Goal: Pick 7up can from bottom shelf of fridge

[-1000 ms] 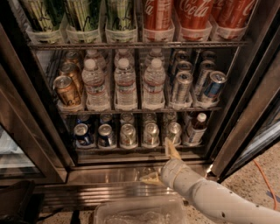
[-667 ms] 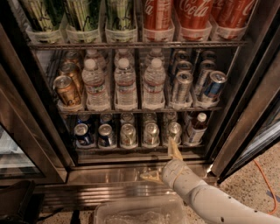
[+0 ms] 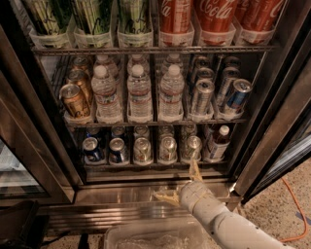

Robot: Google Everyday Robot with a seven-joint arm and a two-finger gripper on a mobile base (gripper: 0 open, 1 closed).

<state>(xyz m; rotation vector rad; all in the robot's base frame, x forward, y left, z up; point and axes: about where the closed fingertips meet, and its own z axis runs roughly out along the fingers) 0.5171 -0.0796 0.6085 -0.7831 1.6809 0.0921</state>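
Bottom shelf [image 3: 146,166], claw [image 3: 176,181] just below, splayed, empty

Wire bottom shelf [image 3: 146,166], front row left to right: two blue cans [image 3: 92,149], three silvery cans [image 3: 167,148], a white-capped dark bottle [image 3: 216,143], more cans behind; gripper [image 3: 179,184] just below its front edge, fingers spread.

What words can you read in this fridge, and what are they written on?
"Coca-Cola", partly cut off: on the red cans on the top rack.
Water bottles: labels too blurred to read.
Tall cans beside them: unreadable.
Short cans on the bottom shelf: too small to read.
Pincer, open, just below that shelf at the fridge base: no writing.
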